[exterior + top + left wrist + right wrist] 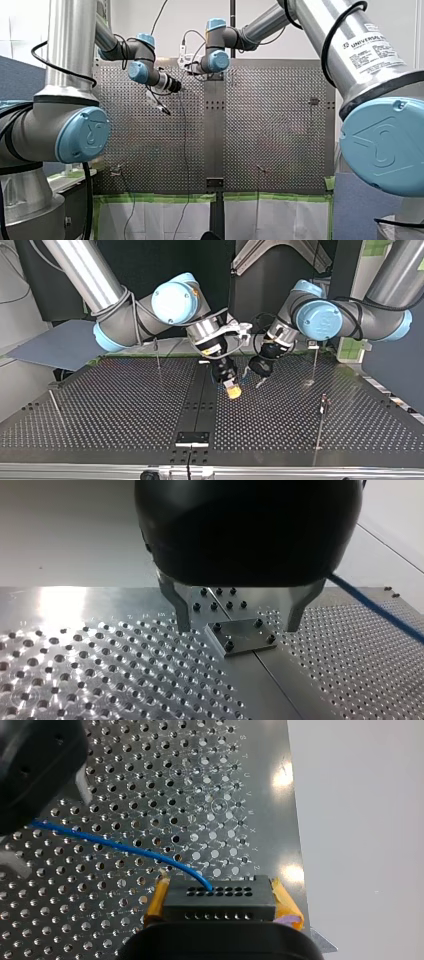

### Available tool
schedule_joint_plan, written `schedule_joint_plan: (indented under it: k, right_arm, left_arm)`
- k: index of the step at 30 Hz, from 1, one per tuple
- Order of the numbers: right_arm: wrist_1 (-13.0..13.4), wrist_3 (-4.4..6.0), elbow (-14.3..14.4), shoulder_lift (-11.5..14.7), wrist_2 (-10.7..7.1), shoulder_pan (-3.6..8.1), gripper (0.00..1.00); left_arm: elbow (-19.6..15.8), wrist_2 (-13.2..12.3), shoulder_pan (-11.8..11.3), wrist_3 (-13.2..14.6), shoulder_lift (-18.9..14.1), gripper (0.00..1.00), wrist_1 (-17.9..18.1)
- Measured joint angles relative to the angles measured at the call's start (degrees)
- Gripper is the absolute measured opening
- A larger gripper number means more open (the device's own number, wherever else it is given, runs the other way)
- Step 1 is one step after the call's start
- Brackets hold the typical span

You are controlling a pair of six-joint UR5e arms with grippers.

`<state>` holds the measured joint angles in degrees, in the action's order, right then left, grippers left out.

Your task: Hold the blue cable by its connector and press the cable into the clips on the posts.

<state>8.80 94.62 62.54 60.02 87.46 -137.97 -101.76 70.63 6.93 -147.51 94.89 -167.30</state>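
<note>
One wide perforated metal bench (100, 405) fills the scene, split by a plain strip down its middle. Over it, my right arm (125, 315) and my left arm (350, 317) reach in and meet close to that strip. The right end effector (233, 389), tipped with yellow pads, points down at the bench. The left end effector (252, 378), black with metal fingers, hangs just beside it, near but apart.

Thin posts (322, 412) stand well apart toward the bench's edges. Their clips are too small to make out, though none appears to hold any cable.

In the right wrist view, the right end effector is clamped on a black connector (220, 897), pinched between the yellow pads. The blue cable (125, 847) leaves the connector's top face, arcs low over the bench and runs off toward the dark body of the left end effector.

In the left wrist view, the metal fingers (182, 615) are spread with nothing between them. A small bolted plate (242, 636) lies below, and the cable passes to one side, outside the fingers.

Judged from here, routing has not begun. The two end effectors sit so near that a swing toward a post could knock them together, or the spread fingers could snag the thin cable. Pulling the cable taut against a clip could also drag the connector askew in the pads.
</note>
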Motion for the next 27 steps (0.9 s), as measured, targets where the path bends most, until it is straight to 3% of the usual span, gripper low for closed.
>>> schedule_joint_plan:
  k: [1, 2, 4, 8, 18, 27]
  right_arm:
    - [0.0, -0.01, 0.0, -0.01, 0.0, -0.02, 0.0]
    - [0.0, -0.01, 0.0, -0.01, 0.0, -0.03, 0.0]
    - [0.0, 0.01, 0.0, -0.01, -0.01, -0.03, 0.0]
    - [0.0, 0.04, 0.0, -0.08, -0.01, -0.04, 0.0]
    - [-0.01, -0.1, 0.01, -0.15, -0.02, -0.04, 0.0]
    - [-0.07, -0.26, 0.02, -0.31, -0.08, -0.04, 0.0]
  left_arm:
    - [0.0, -0.01, 0.01, 0.43, -0.01, 0.74, 0.01]
    - [0.0, -0.02, 0.02, 0.98, -0.01, 0.22, 0.02]
    - [0.0, -0.19, 0.11, 1.72, 0.0, 0.18, 0.14]
    - [0.0, -1.43, 0.38, 3.43, -0.02, 0.01, 0.93]
    - [-0.03, -2.33, 0.35, 7.82, -0.03, 0.01, 0.86]
    - [0.01, 1.11, -0.51, 12.36, -0.59, 0.01, -2.53]
